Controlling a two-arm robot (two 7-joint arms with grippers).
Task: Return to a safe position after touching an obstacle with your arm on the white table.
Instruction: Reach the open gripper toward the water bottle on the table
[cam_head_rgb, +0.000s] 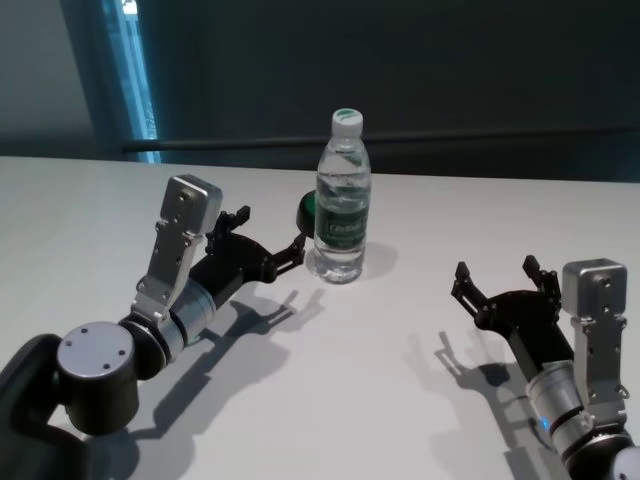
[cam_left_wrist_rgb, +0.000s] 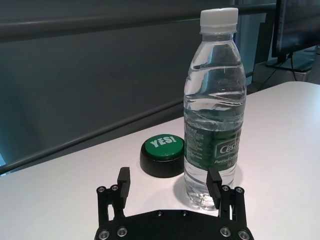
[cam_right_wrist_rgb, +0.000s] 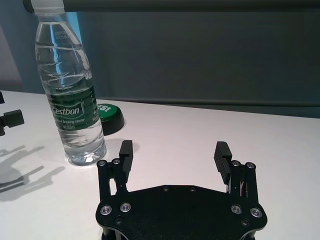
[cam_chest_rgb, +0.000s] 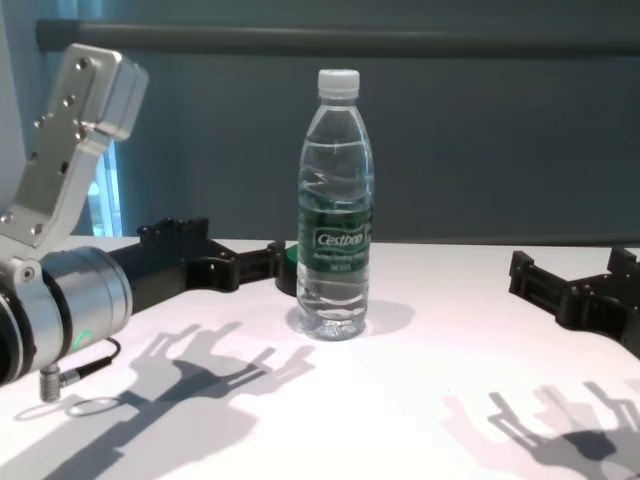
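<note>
The obstacle, a clear water bottle (cam_head_rgb: 342, 200) with a white cap and a dark green label, stands upright on the white table (cam_head_rgb: 400, 400). It also shows in the left wrist view (cam_left_wrist_rgb: 215, 115), the right wrist view (cam_right_wrist_rgb: 70, 95) and the chest view (cam_chest_rgb: 336, 210). My left gripper (cam_head_rgb: 270, 232) is open and empty, low over the table just left of the bottle's base. One fingertip (cam_left_wrist_rgb: 214, 180) lies right against the bottle's lower part; I cannot tell if it touches. My right gripper (cam_head_rgb: 496, 272) is open and empty, well right of the bottle.
A low black round button with a green top (cam_left_wrist_rgb: 162, 152) sits just behind and left of the bottle, beyond my left gripper's fingers. A dark wall with a rail runs behind the table's far edge (cam_head_rgb: 480, 178).
</note>
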